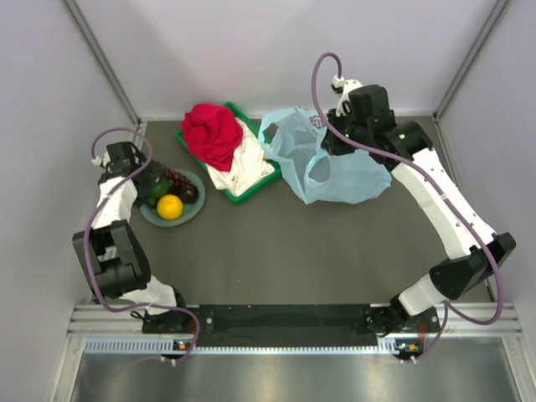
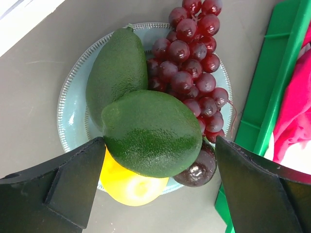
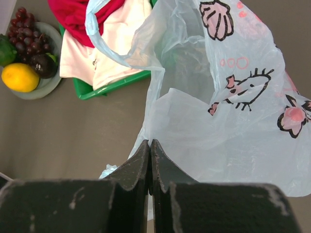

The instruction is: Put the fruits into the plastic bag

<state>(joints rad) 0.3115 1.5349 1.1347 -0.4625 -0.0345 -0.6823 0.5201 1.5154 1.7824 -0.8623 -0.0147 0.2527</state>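
Left gripper spread wide, straddling the near green fruit on the plate, left of the tray. Grapes alongside; lemon and dark fruit half hidden underneath. Right of the tray: bag, crumpled, inside hard to make out. Right gripper pressed together, pinching bag film; the bite itself hidden by the fingers.

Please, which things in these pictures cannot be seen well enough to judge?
Top view: the left pincer covers most of the two green fruits on the plate; its jaws are unreadable there.
Left wrist view: the yellow citrus lies mostly under one green fruit.
Right wrist view: the fingers hide whether the shut right pincer pinches the plastic bag.
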